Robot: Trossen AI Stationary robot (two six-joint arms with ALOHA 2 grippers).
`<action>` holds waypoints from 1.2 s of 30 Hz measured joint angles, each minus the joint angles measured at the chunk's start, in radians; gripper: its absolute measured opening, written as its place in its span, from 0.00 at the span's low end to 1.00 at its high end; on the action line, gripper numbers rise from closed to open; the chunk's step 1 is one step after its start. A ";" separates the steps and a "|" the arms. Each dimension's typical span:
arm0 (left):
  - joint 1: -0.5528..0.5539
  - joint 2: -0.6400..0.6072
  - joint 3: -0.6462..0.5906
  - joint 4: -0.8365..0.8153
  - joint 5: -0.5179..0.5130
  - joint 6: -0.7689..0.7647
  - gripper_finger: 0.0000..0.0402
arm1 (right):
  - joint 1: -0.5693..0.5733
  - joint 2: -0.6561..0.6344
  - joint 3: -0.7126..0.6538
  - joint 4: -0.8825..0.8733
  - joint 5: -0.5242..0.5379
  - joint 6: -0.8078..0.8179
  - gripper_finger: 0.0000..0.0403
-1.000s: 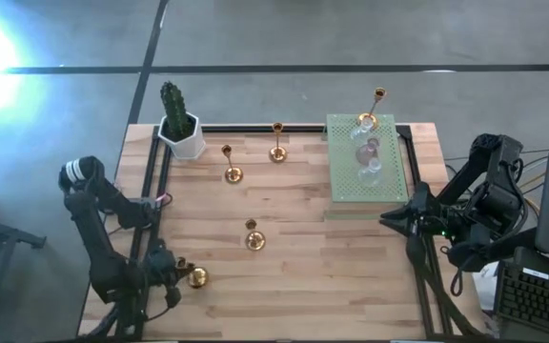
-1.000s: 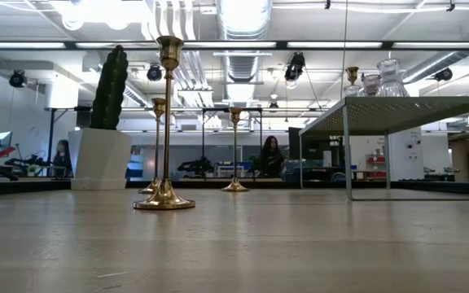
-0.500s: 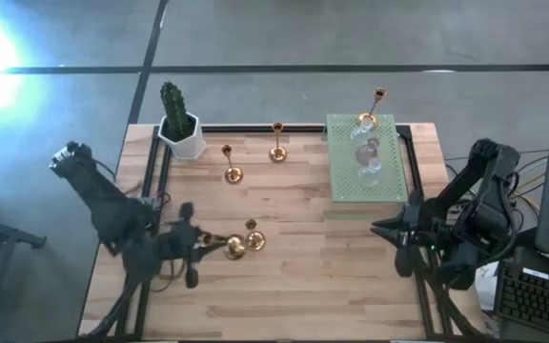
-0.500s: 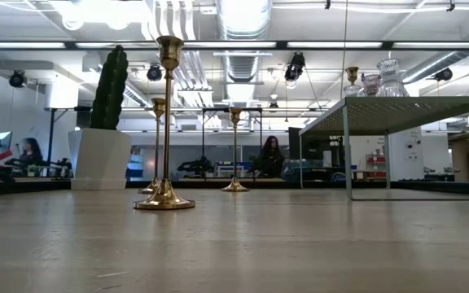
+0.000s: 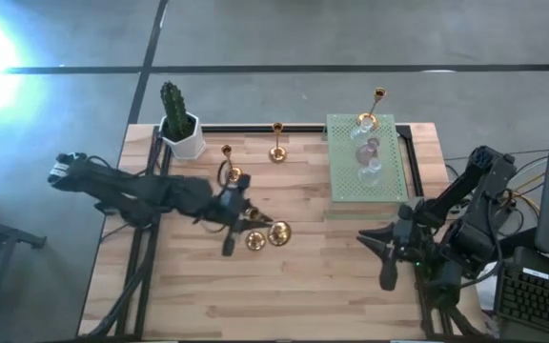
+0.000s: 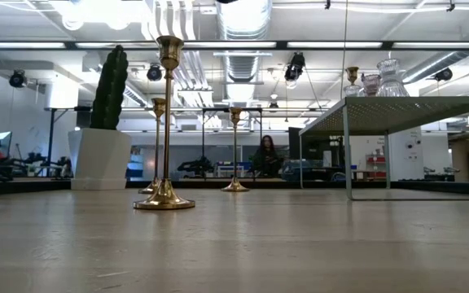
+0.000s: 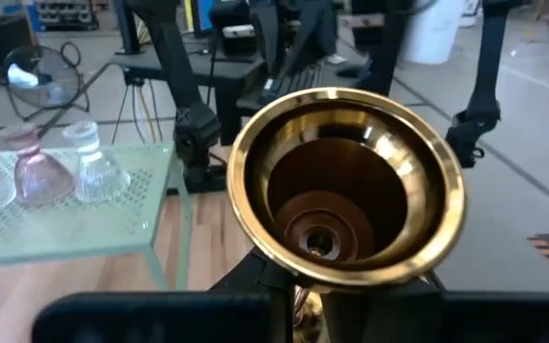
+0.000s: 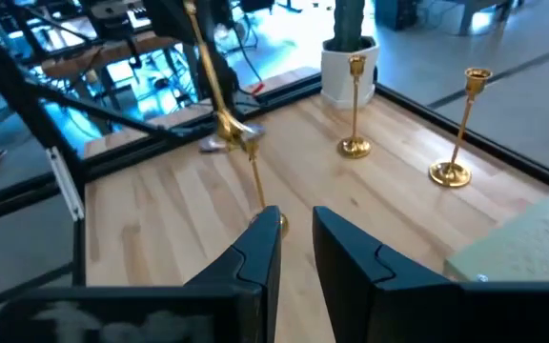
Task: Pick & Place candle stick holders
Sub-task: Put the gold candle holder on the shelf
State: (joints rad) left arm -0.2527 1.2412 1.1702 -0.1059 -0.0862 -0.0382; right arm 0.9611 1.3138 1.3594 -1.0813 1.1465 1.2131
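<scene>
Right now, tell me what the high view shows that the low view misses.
Only the high view: both arms, the left tool shut on a gold holder over mid-table, and the right tool moving in from the table's right edge. Only the low view: a seated person in the room behind. Both: the cactus pot and the green stand carrying glass holders.

We count five gold candle stick holders [image 5: 276,141], three glass holders [image 5: 365,124], one potted cactus [image 5: 178,122], one green stand [image 5: 343,181].
</scene>
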 joint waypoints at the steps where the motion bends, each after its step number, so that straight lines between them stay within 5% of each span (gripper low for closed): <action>1: 0.018 0.012 0.000 0.020 0.027 0.010 0.08 | -0.007 0.007 0.000 0.017 0.004 -0.012 0.16; 16: 0.058 0.315 0.404 -0.173 0.129 0.174 0.08 | -0.215 0.105 0.002 0.338 -0.026 -0.409 0.51; 36: 0.075 0.380 0.497 -0.202 0.209 0.178 0.08 | -0.338 0.151 0.000 0.729 -0.243 -0.791 0.43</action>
State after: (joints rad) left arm -0.1780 1.6211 1.6676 -0.3078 0.1230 0.1394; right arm 0.6231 1.4652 1.3597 -0.3523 0.9035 0.4222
